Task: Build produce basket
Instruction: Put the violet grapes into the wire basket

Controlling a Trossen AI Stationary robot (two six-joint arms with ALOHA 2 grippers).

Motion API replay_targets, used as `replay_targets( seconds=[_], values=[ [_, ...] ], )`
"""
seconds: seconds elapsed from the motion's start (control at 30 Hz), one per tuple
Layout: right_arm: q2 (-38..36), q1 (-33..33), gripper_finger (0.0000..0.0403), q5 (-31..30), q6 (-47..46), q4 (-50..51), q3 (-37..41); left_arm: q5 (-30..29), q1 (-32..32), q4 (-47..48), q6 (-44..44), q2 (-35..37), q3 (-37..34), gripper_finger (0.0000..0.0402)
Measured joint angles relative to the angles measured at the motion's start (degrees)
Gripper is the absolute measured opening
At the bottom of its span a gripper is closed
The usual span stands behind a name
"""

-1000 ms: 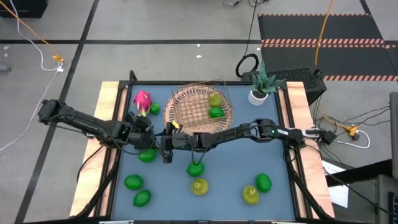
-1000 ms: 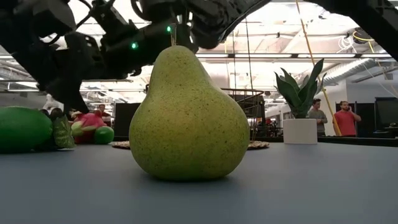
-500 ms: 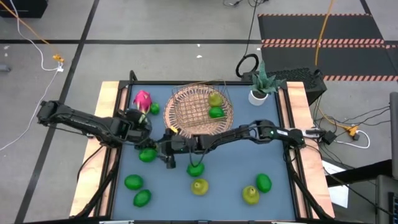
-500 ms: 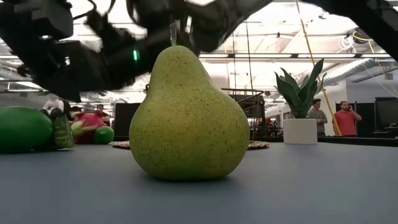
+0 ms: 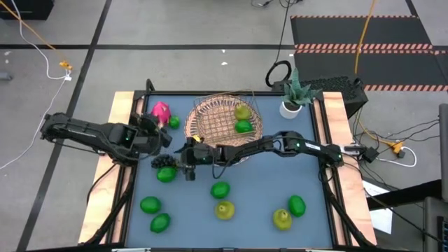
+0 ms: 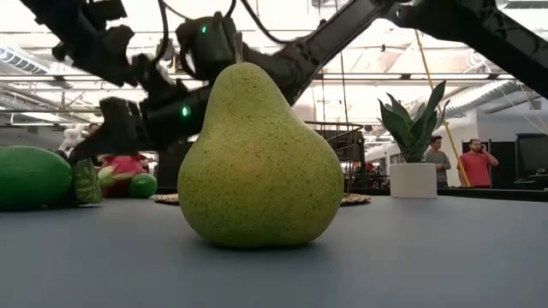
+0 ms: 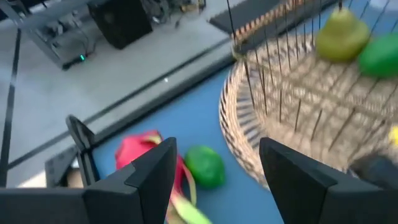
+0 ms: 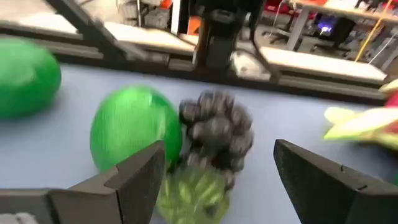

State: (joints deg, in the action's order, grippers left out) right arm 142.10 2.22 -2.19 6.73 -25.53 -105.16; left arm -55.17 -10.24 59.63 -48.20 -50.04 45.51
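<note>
**Basket barely started**

In the basket [image 5: 225, 119], on a woven mat [image 5: 203, 130]: only one pear [image 5: 242, 110] and one lime [image 5: 243, 127]. Left on the blue surface [image 5: 255, 183]: dragon fruit [image 5: 160, 110], grape bunch [image 5: 166, 162], more limes and pears. Right gripper [image 5: 186, 165] just beside the grapes, fingers apart, empty; left gripper [image 5: 155, 136] likewise apart near the dragon fruit. Beyond: potted plant [image 5: 292, 96], grey floor, cables, people standing.

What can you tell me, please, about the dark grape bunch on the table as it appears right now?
The grape bunch is a tight cluster of dark, nearly black, matte berries. It lies on the blue table, pressed against a round green lime, with a green leafy part below it in the right wrist view. From above it sits left of centre. The right gripper stands open just before it, not gripping it.
</note>
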Motion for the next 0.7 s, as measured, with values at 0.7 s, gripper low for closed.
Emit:
replay_targets(
  seconds=[0.7],
  values=[
    [2.2, -1.5, 0.0145, 3.8, -0.1, 3.6, -0.1, -3.1, 0.0, 0.1, 1.0, 0.3, 2.3, 0.0232]
  ],
)
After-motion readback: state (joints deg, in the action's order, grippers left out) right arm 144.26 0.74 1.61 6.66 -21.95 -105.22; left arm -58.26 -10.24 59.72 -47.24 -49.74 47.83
